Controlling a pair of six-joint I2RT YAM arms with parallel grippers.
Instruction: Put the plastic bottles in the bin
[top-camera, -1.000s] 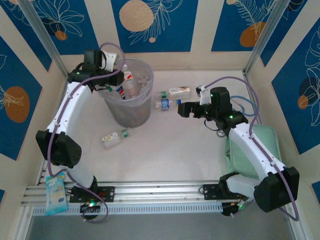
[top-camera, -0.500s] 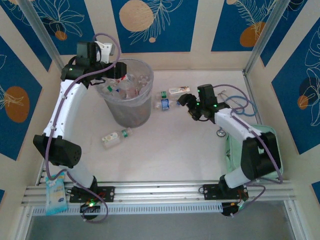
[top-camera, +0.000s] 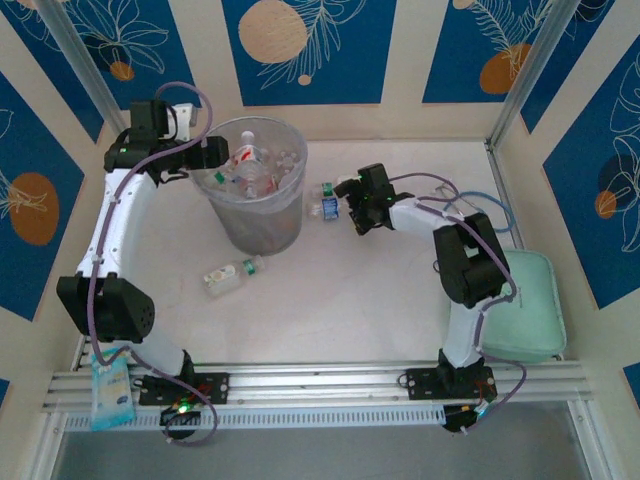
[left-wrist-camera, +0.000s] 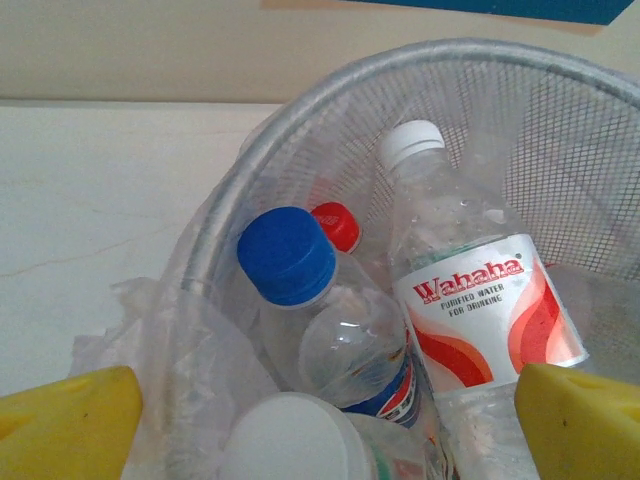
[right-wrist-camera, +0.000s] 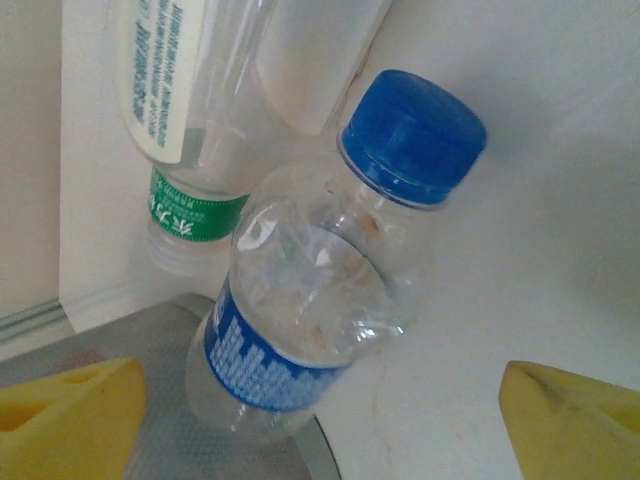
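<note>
The bin (top-camera: 256, 222) stands at the back left, and several plastic bottles (top-camera: 258, 165) lie inside it. In the left wrist view these include a white-capped Wahaha bottle (left-wrist-camera: 478, 300), a blue-capped bottle (left-wrist-camera: 330, 320) and a red cap (left-wrist-camera: 337, 224). My left gripper (top-camera: 210, 153) hangs open over the bin's left rim (left-wrist-camera: 300, 130), holding nothing. My right gripper (top-camera: 343, 200) is open just right of two bottles lying on the table. One has a blue cap and blue label (right-wrist-camera: 310, 300), the other a green label (right-wrist-camera: 195, 190). Neither touches the yellow fingertips (right-wrist-camera: 65, 415). One more bottle (top-camera: 232, 273) lies in front of the bin.
A pale green case (top-camera: 522, 305) sits at the right edge behind the right arm's base. A light blue cable (top-camera: 470, 205) loops over the table near the right arm. The enclosure walls stand close behind the bin. Open table lies in the middle front.
My left gripper opened over the bin and drew back to its left rim; the bottle it held now lies inside. My right arm swung left to the bottles beside the bin.
</note>
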